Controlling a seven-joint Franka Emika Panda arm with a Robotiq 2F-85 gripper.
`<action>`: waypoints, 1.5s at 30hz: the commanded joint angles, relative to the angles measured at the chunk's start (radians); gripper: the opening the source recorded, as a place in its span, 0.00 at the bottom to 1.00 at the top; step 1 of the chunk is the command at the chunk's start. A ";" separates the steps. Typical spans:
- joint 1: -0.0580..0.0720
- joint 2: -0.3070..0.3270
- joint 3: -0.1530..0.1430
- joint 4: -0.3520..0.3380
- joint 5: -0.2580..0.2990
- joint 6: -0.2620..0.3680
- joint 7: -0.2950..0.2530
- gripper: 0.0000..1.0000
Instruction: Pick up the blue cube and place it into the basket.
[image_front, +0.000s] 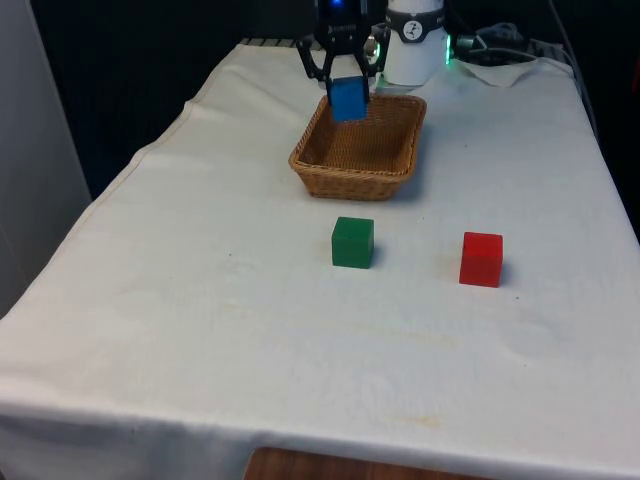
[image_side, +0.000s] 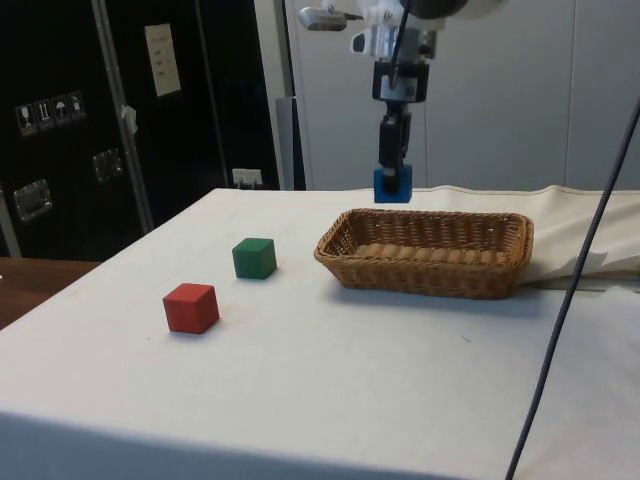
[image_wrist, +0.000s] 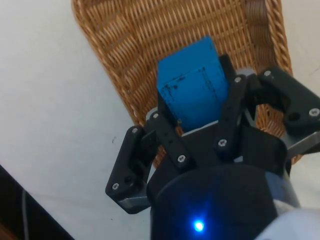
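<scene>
My gripper (image_front: 348, 97) is shut on the blue cube (image_front: 349, 99) and holds it in the air over the near half of the wicker basket (image_front: 400, 165). From the side, the blue cube (image_side: 392, 184) hangs a little above the basket's rim (image_side: 430, 222), with the gripper (image_side: 393, 180) pointing straight down. In the wrist view the blue cube (image_wrist: 192, 90) sits tilted between the two black fingers (image_wrist: 167, 135), and the basket (image_wrist: 150, 45) lies beneath it.
A green cube (image_front: 352, 242) stands on the cloth just in front of the basket. A red cube (image_front: 481, 259) stands to the front view's right of it. Cables and bunched cloth (image_front: 500, 55) lie behind the basket.
</scene>
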 joint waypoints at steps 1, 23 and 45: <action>-0.011 0.007 0.004 -0.007 -0.030 0.012 0.018 0.00; -0.008 0.016 0.002 -0.026 -0.038 0.027 0.012 0.00; -0.019 0.025 0.017 -0.111 -0.161 0.148 0.096 0.00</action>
